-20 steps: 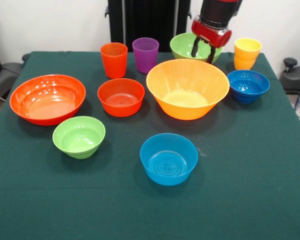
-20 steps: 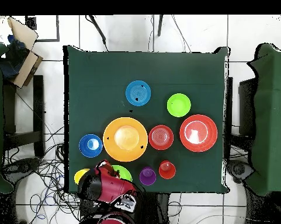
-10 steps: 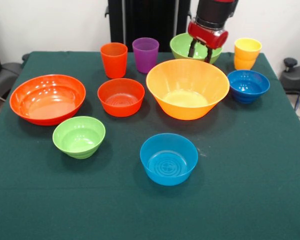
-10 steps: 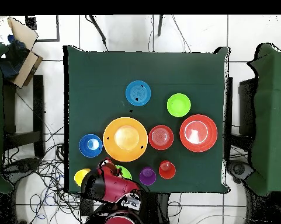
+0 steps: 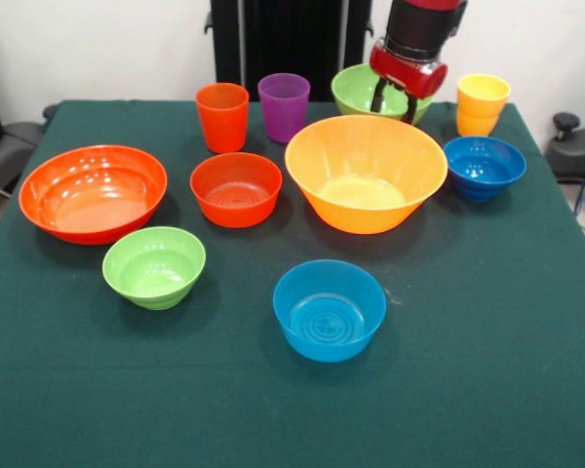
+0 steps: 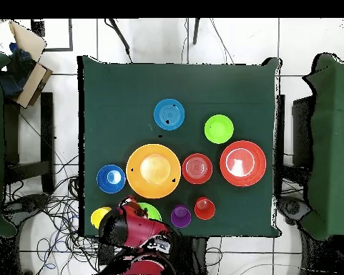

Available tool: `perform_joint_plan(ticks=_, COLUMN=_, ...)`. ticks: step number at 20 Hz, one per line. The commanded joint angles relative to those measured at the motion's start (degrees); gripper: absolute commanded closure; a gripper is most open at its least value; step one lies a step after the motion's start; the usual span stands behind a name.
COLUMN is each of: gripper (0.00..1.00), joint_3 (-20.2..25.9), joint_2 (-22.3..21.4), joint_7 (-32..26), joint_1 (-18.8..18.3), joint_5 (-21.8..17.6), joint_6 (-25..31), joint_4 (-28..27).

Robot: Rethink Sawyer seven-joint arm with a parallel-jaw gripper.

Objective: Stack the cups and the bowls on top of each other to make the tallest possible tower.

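Gripper (image 5: 394, 100) in the front view hangs over the far light green bowl (image 5: 363, 88) at the table's back edge, its 2 dark fingers (image 5: 379, 95) spread apart, their tips at the bowl's rim, nothing pinched between them. Nothing is stacked: each piece sits alone on the green table (image 5: 487, 322). The orange-red cup (image 5: 222, 117) and purple cup (image 5: 284, 107) stand side by side at the back, the yellow cup (image 5: 482, 104) far right. The large yellow-orange bowl (image 5: 366, 173) sits centre, the dark blue bowl (image 5: 484, 168) beside it, the medium red-orange bowl (image 5: 236, 189) and large red-orange bowl (image 5: 93, 192) to its left. The near light green bowl (image 5: 154, 266) and light blue bowl (image 5: 329, 309) sit closest to the camera.

Overhead, the red arm (image 6: 135, 233) covers most of the far light green bowl (image 6: 151, 212); the gripper is hidden beneath it.
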Motion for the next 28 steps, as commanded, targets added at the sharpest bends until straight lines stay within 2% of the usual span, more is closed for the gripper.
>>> perform_joint_plan(ticks=1, gripper=0.0, joint_3=7.1, joint_2=3.69, joint_7=11.78, joint_1=0.93, joint_5=0.95, joint_6=-1.93, joint_4=0.24)
perform_joint_plan(ticks=5, gripper=0.0, joint_3=7.87, joint_2=4.56, joint_7=12.24, joint_1=0.46, joint_5=0.55, joint_6=-3.32, joint_4=0.22)
perform_joint_plan(ticks=6, gripper=1.0, joint_3=7.43, joint_2=4.7, joint_7=11.73, joint_1=0.69, joint_5=0.2, joint_6=-3.78, joint_4=-0.03)
perform_joint_plan(ticks=10, gripper=1.0, joint_3=6.55, joint_2=4.17, joint_7=11.07, joint_1=1.3, joint_5=0.68, joint_6=-2.44, joint_4=-0.07)
perform_joint_plan(ticks=11, gripper=1.0, joint_3=5.66, joint_2=2.37, joint_7=9.83, joint_1=1.71, joint_5=1.05, joint_6=0.85, joint_4=0.25)
perform_joint_plan(ticks=14, gripper=1.0, joint_3=3.74, joint_2=-2.7, joint_7=8.43, joint_1=2.88, joint_5=1.51, joint_6=5.92, joint_4=1.7)
perform_joint_plan(ticks=16, gripper=1.0, joint_3=1.08, joint_2=-8.64, joint_7=6.76, joint_1=4.78, joint_5=1.69, joint_6=14.06, joint_4=1.94)
perform_joint_plan(ticks=20, gripper=1.0, joint_3=-4.15, joint_2=-16.11, joint_7=5.67, joint_1=7.4, joint_5=-0.64, joint_6=28.83, joint_4=-0.8)
perform_joint_plan(ticks=23, gripper=1.0, joint_3=-6.32, joint_2=-19.86, joint_7=5.9, joint_1=8.43, joint_5=-2.73, joint_6=37.66, joint_4=-2.93)
perform_joint_plan(ticks=28, gripper=1.0, joint_3=-9.86, joint_2=-23.19, joint_7=5.6, joint_1=10.37, joint_5=-5.87, joint_6=47.25, joint_4=-7.26)
